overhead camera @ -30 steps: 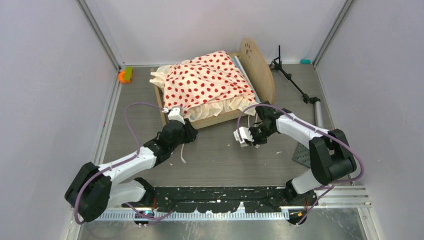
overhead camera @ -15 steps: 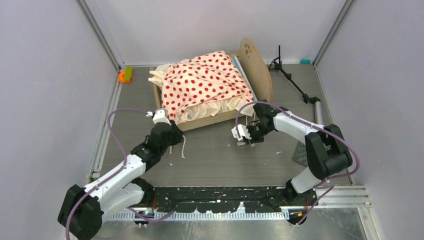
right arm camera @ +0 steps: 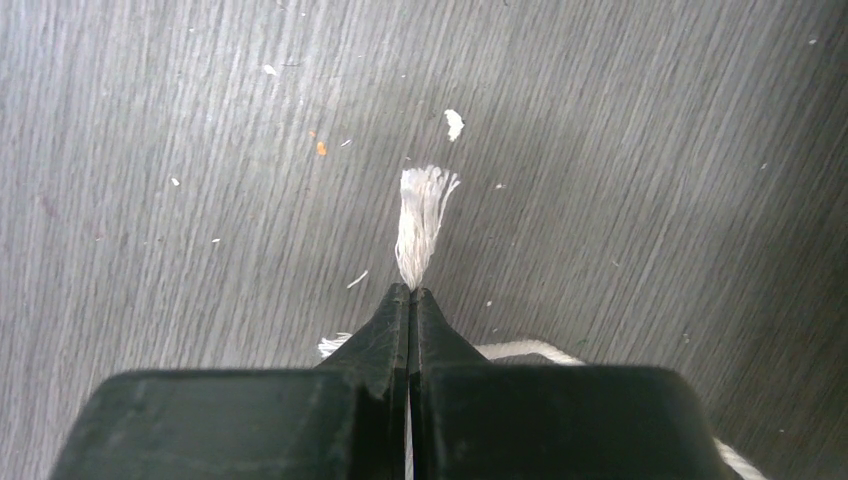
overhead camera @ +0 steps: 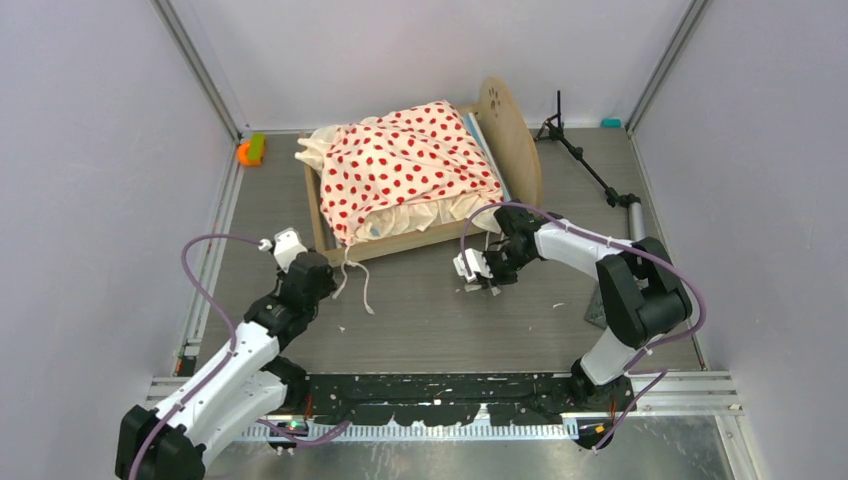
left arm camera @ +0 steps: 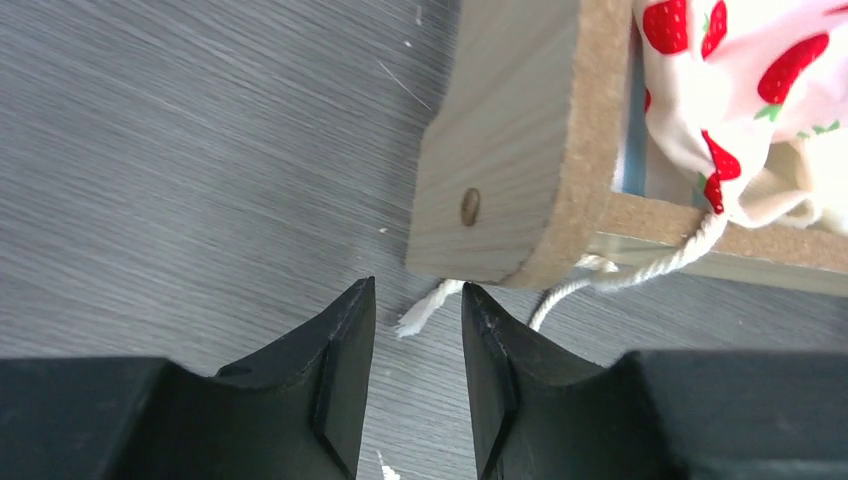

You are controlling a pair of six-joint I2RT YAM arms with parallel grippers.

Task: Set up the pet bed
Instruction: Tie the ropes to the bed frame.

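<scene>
bed: the pet bed [overhead camera: 412, 240] is sitting upper centre of the top view, with the bedding [overhead camera: 410, 165] bunching on it and a ruffle spilling over the near rail.
left pincer: the left gripper [overhead camera: 288, 243] is hovering at the bed's lower-left corner, jaws parted and gripping nothing. The loose cord [left arm camera: 425, 305] is lying just past its tips.
right pincer: the right gripper [overhead camera: 470, 268] is clenching the frayed cord [right arm camera: 422, 210] at centre frame, just below the near rail.
risk 1: you're holding that cord close to its end, so a hard tug is likely slipping it out.
risk 2: pulling could be dragging the bedding off or skidding the light frame.
risk 3: the loose cord is lying beside the frame corner [left arm camera: 500, 180], so closing there may be catching wood.
views: the top view isn't showing what either pincer is gripping, but the wrist views are. The left wrist is showing the red marks as strawberries. Only the top view is showing the whole bed.
</scene>
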